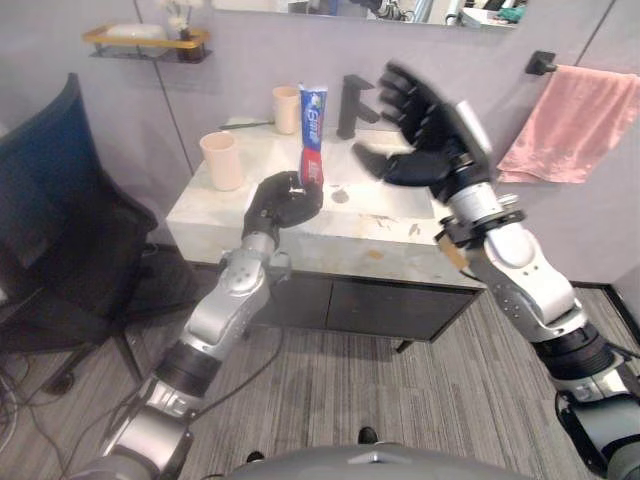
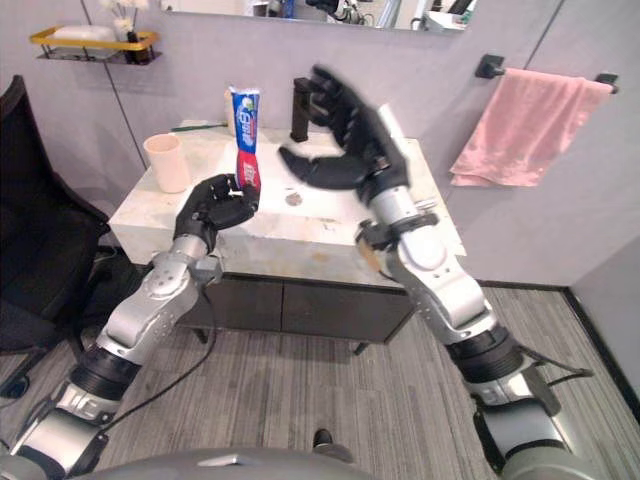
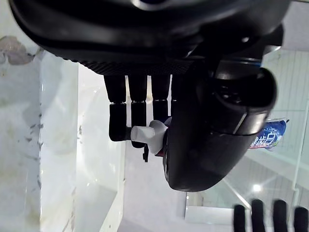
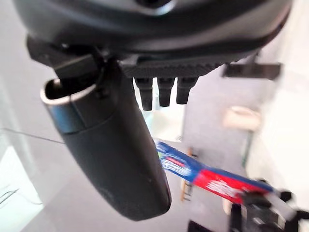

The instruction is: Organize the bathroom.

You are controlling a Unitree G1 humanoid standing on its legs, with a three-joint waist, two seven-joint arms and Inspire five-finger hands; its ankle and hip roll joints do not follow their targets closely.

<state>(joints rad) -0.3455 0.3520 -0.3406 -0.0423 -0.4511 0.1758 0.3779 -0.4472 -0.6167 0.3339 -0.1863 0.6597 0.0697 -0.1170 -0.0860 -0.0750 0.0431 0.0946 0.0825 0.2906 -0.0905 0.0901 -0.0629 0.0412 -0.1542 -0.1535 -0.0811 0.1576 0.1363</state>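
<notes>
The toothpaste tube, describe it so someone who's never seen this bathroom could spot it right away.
Find the pale marble vanity counter under the mirror. Above its front edge, the robot's left hand holds the toothpaste tube upright by its capped lower end. It is the only flat red, white and blue thing there, unlike the two plain peach cups behind it.

A: Walls?
B: Pale lilac-grey wall (image 1: pixel 250 60); mirror (image 1: pixel 330 8) along the top edge; gold-railed shelf (image 1: pixel 147 42) at upper left; black towel bar (image 2: pixel 545 72) at right, a pink towel (image 1: pixel 570 125) hanging from it.

A: Furniture, floor?
B: Marble-topped vanity (image 1: pixel 200 215), dark cabinet doors (image 1: pixel 350 305) below; black office chair (image 1: pixel 55 215) at left; grey striped carpet floor (image 1: pixel 400 400).
</notes>
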